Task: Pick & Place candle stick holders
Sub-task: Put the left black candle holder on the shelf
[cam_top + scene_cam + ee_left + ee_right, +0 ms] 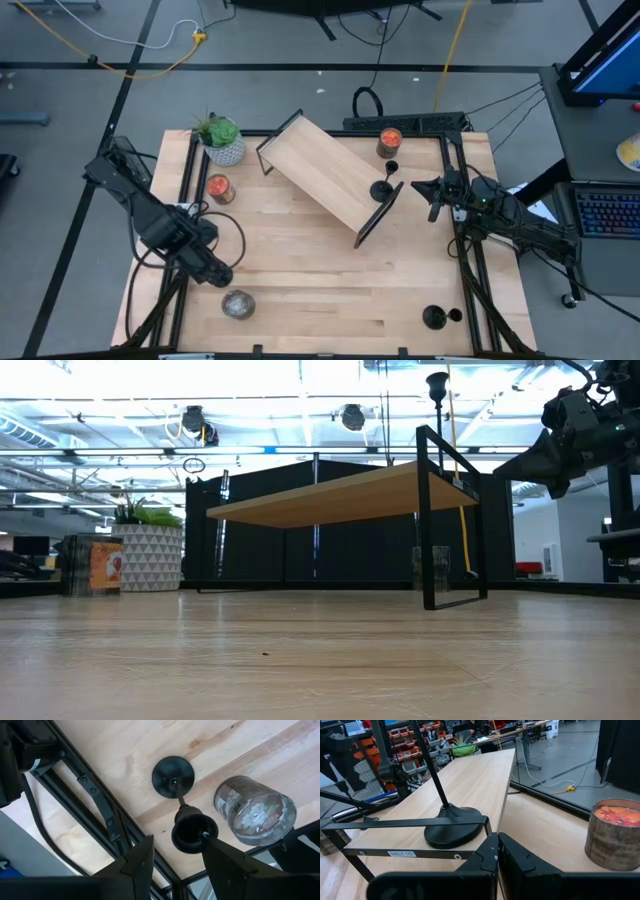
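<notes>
One black candle stick holder [383, 188] stands by its round base [451, 831] on the right end of the wooden shelf [325, 175]; its cup shows above the shelf in the low view [437, 382]. My right gripper [418, 186] is shut [496, 851], level, just right of that shelf end and apart from it. A second holder [181, 805] stands on the table under my left gripper [220, 274]. That gripper is open [172, 865], one finger on each side of the holder's cup [194, 832]. A third holder [433, 318] stands at the table's near right. My left gripper comes at the holder from above, pointing down. One fingertip [209, 842] overlaps the rim of the cup [200, 831] in the left wrist view, and I cannot tell whether it touches. The holder stands upright with its base [173, 776] on the table.
A glass jar [238, 305] stands close beside the left gripper and also shows in the left wrist view [255, 810]. A potted plant [222, 140] and an orange candle jar [219, 188] stand at the far left, and another candle jar [389, 143] at the far right. Black frame rails [462, 260] run along both table sides.
</notes>
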